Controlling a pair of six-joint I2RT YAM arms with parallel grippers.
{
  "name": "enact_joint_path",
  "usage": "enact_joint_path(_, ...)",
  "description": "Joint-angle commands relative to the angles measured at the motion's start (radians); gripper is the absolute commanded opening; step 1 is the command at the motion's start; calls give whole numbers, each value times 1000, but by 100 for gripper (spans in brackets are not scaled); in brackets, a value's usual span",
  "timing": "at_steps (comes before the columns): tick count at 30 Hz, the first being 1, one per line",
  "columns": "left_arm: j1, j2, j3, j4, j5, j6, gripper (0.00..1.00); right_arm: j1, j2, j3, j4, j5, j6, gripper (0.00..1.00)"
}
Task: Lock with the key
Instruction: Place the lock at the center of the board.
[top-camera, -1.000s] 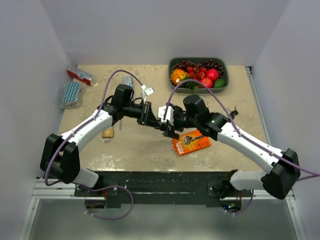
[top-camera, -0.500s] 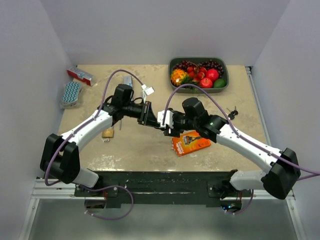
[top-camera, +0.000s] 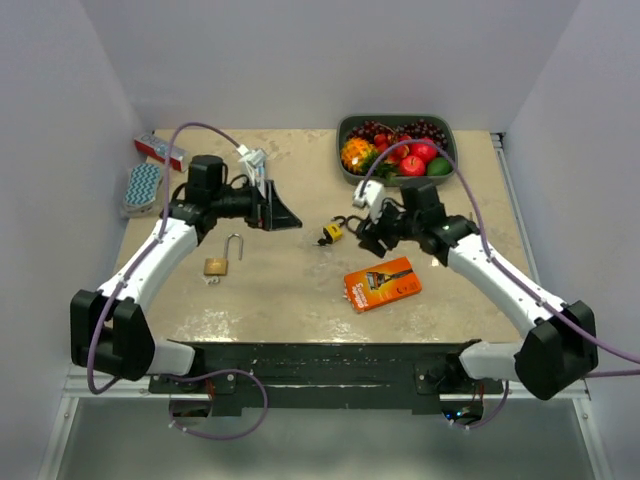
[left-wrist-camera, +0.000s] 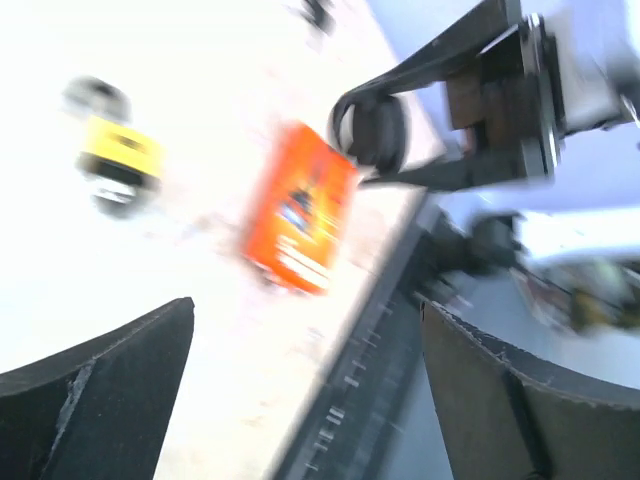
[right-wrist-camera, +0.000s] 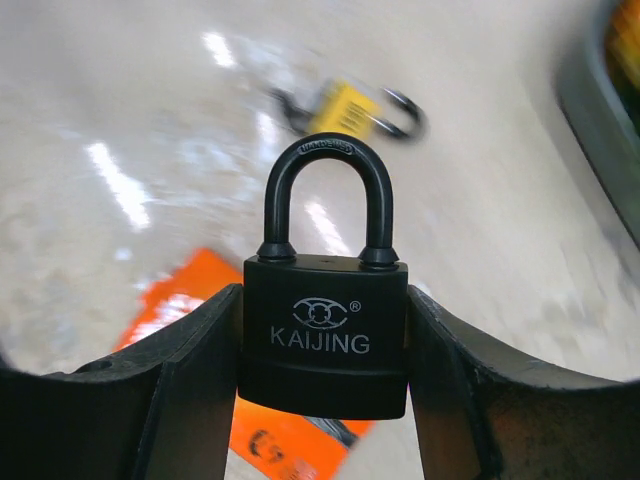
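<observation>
While the right gripper clamps the black padlock by its body, shackle pointing away | left gripper wide open, empty | key not discernible | advice: steady padlock, expose keyway, left fetches key.

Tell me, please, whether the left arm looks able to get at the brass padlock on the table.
Probably yes: the left gripper is open and empty, and the brass padlock lies uncovered beside that arm.

Bare tabletop is shown open at centre, bounded by a brass padlock on the left, an orange packet on the right and a yellow padlock farther back.
</observation>
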Motion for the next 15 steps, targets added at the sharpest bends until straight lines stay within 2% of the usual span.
enact_joint_path(1, 29, -97, 87, -33, -245, 170, 99, -181, 41, 32, -8, 156, 196, 0)
enact_joint_path(6, 32, -131, 85, -42, -355, 191, 99, -336, 157, 31, -2, 284, 337, 0)
enact_joint_path(15, 35, -195, 39, -16, -409, 237, 99, -396, 345, 66, 138, 420, 422, 0)
